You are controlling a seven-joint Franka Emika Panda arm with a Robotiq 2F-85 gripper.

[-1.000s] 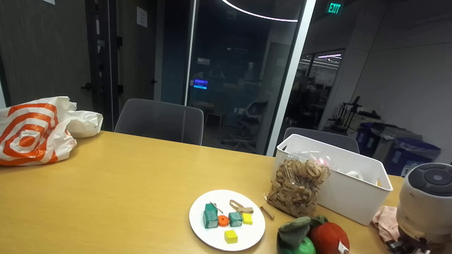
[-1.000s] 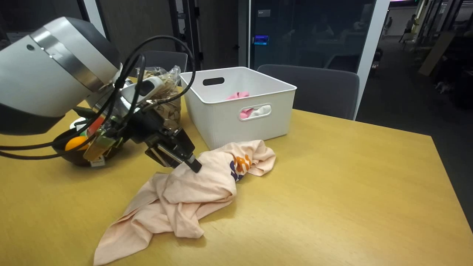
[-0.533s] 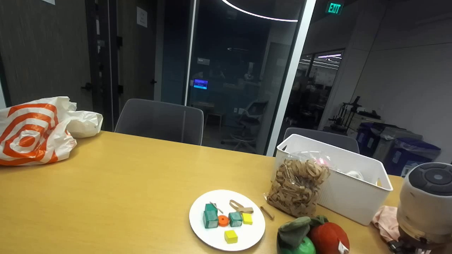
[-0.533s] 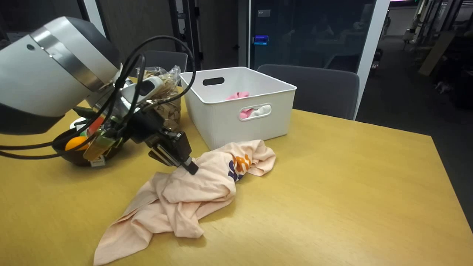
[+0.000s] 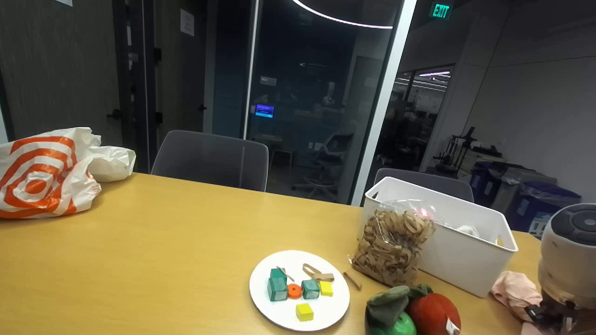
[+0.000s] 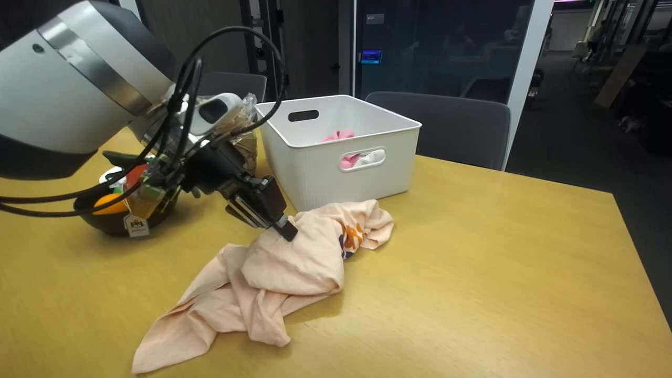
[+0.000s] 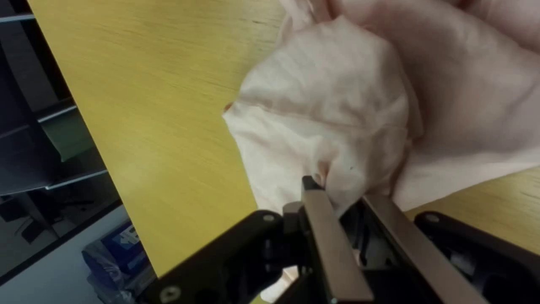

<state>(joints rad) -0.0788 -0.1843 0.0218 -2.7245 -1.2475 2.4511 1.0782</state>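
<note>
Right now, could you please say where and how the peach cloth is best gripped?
I'd probably take the peach cloth by its raised bunch, from above, where the jaws pinch it: folds stand up there, while the loose end lies flatter on the table.

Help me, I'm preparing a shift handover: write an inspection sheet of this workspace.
Surface: yellow wood-grain tabletop, thin dark grain marks.
Work item: crumpled peach fabric cloth with orange and dark-blue print, beside the rectangular white plastic bin.
Clutter: pink and white soft items inside the bin; clear plastic bag of curled brown strips; round white plate holding small coloured pieces; round dark bowl of fruit-shaped items; white plastic bag with orange rings.
Gripper: black two-finger gripper, closed on a fold of the cloth.
Cables: black cables loop above the gripper and cross in front of the bowl in an exterior view.
Surroundings: dark grey chairs, glass wall.
</note>
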